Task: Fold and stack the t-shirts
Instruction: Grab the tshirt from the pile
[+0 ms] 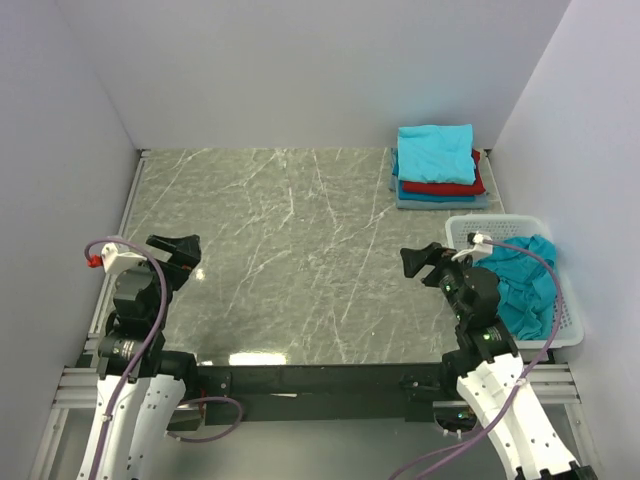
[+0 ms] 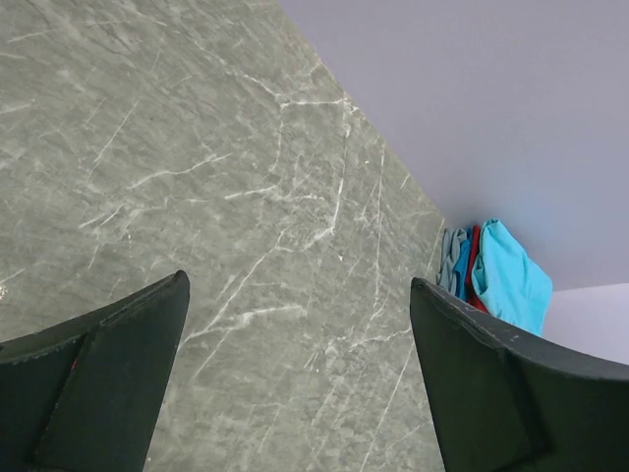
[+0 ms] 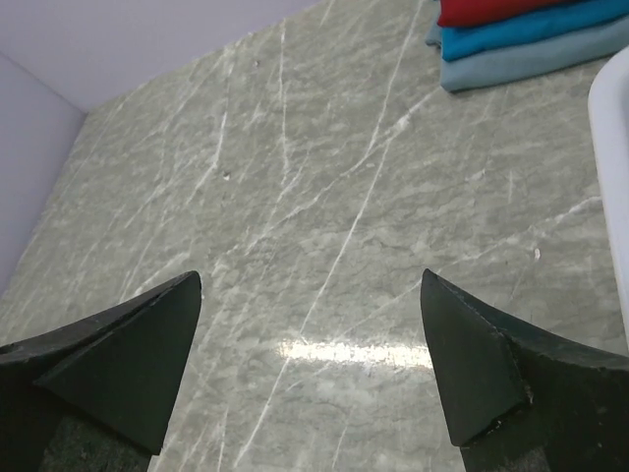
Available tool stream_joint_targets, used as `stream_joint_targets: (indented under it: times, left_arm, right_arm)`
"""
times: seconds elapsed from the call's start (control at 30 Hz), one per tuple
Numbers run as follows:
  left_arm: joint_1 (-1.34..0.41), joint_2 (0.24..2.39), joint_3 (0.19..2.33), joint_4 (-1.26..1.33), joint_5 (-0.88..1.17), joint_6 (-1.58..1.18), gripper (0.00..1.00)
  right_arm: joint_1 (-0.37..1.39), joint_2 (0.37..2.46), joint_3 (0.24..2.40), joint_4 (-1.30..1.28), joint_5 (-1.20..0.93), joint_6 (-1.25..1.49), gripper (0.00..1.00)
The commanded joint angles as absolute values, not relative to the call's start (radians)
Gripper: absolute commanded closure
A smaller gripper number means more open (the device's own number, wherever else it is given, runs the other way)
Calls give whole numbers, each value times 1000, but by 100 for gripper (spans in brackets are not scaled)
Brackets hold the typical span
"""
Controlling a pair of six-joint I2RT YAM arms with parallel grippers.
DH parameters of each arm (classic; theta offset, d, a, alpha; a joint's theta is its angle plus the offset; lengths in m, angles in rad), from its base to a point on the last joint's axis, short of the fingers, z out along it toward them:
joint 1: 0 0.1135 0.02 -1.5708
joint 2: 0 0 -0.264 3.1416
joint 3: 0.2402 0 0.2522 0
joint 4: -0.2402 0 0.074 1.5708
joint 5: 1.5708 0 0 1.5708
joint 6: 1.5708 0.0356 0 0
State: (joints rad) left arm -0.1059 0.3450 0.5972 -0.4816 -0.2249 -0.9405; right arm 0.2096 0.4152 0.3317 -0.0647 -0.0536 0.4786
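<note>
A stack of folded t-shirts [image 1: 438, 165] lies at the table's far right corner, turquoise on top, then red, then blue and grey-blue. It also shows in the left wrist view [image 2: 496, 278] and the right wrist view [image 3: 526, 34]. Crumpled teal t-shirts [image 1: 522, 283] fill the white basket [image 1: 568, 330] at the right edge. My left gripper [image 1: 178, 248] is open and empty above the table's near left. My right gripper [image 1: 425, 263] is open and empty, just left of the basket.
The grey marble table [image 1: 290, 250] is walled on the left, back and right. The basket's white rim shows at the right edge of the right wrist view [image 3: 614, 177]. A black rail runs along the near edge [image 1: 320, 375].
</note>
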Motion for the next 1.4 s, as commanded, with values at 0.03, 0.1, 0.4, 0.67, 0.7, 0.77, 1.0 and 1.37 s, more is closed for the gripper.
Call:
stream_joint_targets:
  times: [0.03, 0.1, 0.4, 0.67, 0.7, 0.77, 1.0, 1.37]
  left_arm:
    - [-103, 350, 575, -434, -215, -950, 1]
    - [-104, 350, 574, -428, -207, -945, 1]
    - [-103, 359, 558, -426, -204, -937, 0]
    - [-103, 373, 538, -396, -183, -931, 1]
    - [-103, 377, 548, -402, -181, -930, 0]
    - [-103, 393, 557, -417, -183, -931, 1]
    - [-103, 433, 563, -410, -158, -913, 1]
    - [-103, 430, 564, -411, -176, -908, 1]
  right_arm:
    - [213, 483, 371, -37, -28, 505, 2]
    - [215, 514, 403, -75, -2, 541, 1]
    - [210, 707, 623, -242, 312, 550, 0]
    - [-50, 802, 729, -394, 400, 642, 0]
    - [-78, 814, 738, -447, 416, 656, 0]
    - [-144, 839, 750, -479, 472, 684, 0]
    - [-380, 951, 655, -378, 417, 756, 0]
    - [-538, 1307, 689, -321, 425, 825, 0]
